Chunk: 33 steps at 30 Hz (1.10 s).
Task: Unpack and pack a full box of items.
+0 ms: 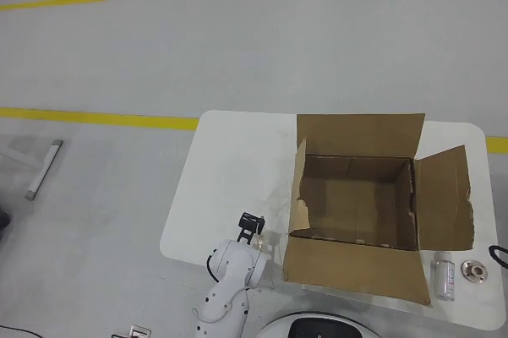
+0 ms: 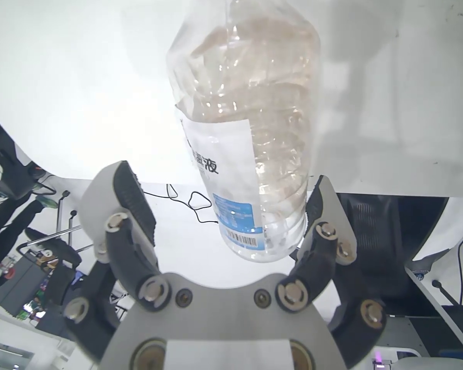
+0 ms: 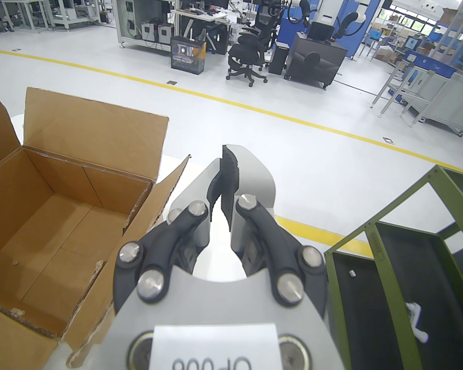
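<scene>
Bottle (image 2: 247, 98) sits btwn the fingers of the left gripper (image 2: 223, 177), just off the near-left corner of the box (image 1: 355, 266), on the table (image 1: 228, 169). Fingers are spread wide w/ nothing gripped: one pad (image 2: 320, 209) touches or nearly touches the bottle's base end, the other pad (image 2: 133, 198) stands clear of it. Box looks empty inside, w/ a small bottle (image 1: 444, 276) and a round metal part (image 1: 472, 269) on the table off its right flap, so I'd guess the step is picking this bottle up to pack it. To do it well, centre the gripper first so both pads meet the bottle together, else closing will prob. shove it sideways. Grip at the labelled part, not the very end. Squeeze gently, since thin plastic likely dents & slips. Lift above the box's near flap before crossing over. Right gripper (image 3: 227, 171), off the box's right side, has its fingers pressed together w/ nothing in them.
</scene>
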{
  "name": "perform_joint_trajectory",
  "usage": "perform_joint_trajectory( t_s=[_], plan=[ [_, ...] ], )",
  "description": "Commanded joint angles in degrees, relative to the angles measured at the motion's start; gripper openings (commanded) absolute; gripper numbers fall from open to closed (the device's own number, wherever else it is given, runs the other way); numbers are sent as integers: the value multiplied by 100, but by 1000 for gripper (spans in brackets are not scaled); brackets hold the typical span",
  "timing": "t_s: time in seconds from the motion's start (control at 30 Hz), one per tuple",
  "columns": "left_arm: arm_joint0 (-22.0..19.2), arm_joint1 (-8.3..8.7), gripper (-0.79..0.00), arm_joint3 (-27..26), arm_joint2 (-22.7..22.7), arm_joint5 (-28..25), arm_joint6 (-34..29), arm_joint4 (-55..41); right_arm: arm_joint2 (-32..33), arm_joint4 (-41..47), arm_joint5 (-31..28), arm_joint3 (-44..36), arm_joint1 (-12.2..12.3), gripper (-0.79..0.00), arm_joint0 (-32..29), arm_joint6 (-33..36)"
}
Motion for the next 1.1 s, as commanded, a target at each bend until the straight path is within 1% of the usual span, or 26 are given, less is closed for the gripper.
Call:
perform_joint_trajectory(
  t_s=[0.0,0.07,0.1,0.13,0.17,0.2,0.4,0.57,0.7,0.73,0.77,0.83,0.9,0.97,1.0,1.03,1.07],
  plan=[
    [2,1,-459,10,2,22,8,2,0,0,0,0,0,-785,0,0],
    [1,1,-529,23,-9,38,7,-33,0,0,0,0,0,-785,0,0],
    [-2,2,-637,24,-12,49,8,-24,0,0,0,0,0,-785,0,0],
    [0,2,-683,27,-12,63,22,-28,0,0,0,0,0,-785,0,0],
    [0,3,-776,30,-11,66,27,-28,0,0,0,0,0,-785,0,0],
    [0,4,-785,28,-13,77,32,-26,0,0,0,0,0,-785,0,0],
    [18,13,-785,-84,-43,116,58,-10,0,0,0,0,0,-785,0,0],
    [63,22,-785,-489,-154,179,42,-141,73,95,-1,10,3,-785,103,44],
    [102,38,-785,-954,-292,257,42,-170,322,793,-22,50,6,-785,275,444],
    [108,39,-785,-1087,-343,300,29,-246,411,1035,-66,57,12,-757,311,627],
    [91,43,-785,-1247,-401,336,18,-252,508,1292,-127,91,21,-600,348,850],
    [69,49,-785,-1542,-476,374,2,-253,683,1865,-330,209,50,-554,435,1380],
    [54,54,-785,-1791,-558,392,-33,-330,871,2340,-523,363,99,-489,570,1961],
    [6,53,-785,-2059,-674,445,-87,-524,967,2649,-766,528,155,-385,649,2598],
    [-18,57,-785,-2187,-717,465,-111,-516,984,2828,-891,617,180,-160,691,2836],
    [-28,56,-785,-2314,-733,490,-136,-560,990,3034,-990,721,198,-34,737,2988],
    [-32,57,-785,-2414,-745,493,-163,-593,989,3297,-1008,845,209,-3,772,3130]
  ],
)
